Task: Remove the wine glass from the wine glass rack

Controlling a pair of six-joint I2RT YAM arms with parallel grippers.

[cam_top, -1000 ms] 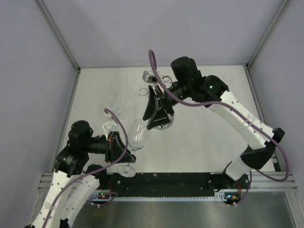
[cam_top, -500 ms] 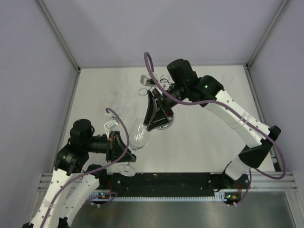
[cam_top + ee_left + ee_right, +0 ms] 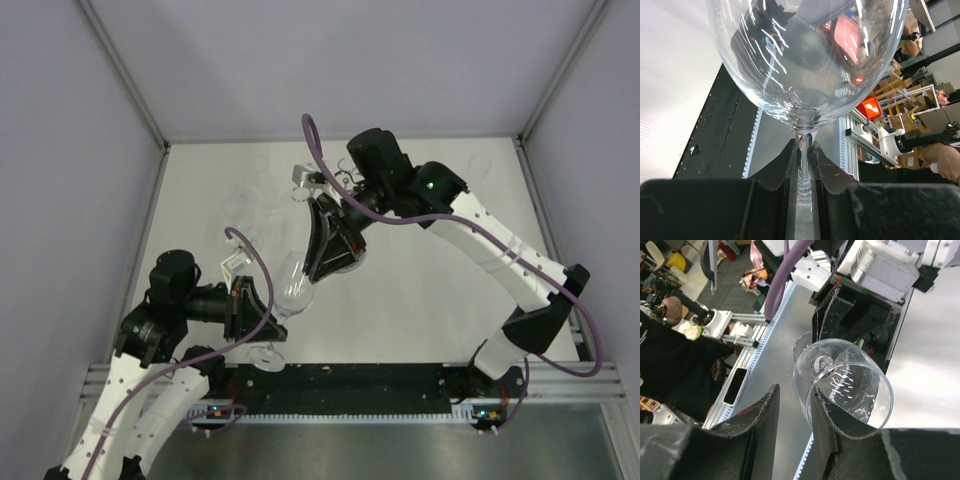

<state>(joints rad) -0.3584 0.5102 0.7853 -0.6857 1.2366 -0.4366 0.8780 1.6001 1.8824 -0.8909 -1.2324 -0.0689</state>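
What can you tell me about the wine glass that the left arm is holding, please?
The wine glass is clear glass with a rounded bowl, a thin stem and a flat round foot. It is tilted, with the foot towards the arm bases and the open rim towards the right gripper. The left gripper has its fingers shut on the stem just under the bowl. The right gripper's fingers sit at the rim, slightly apart; whether they touch it cannot be told.
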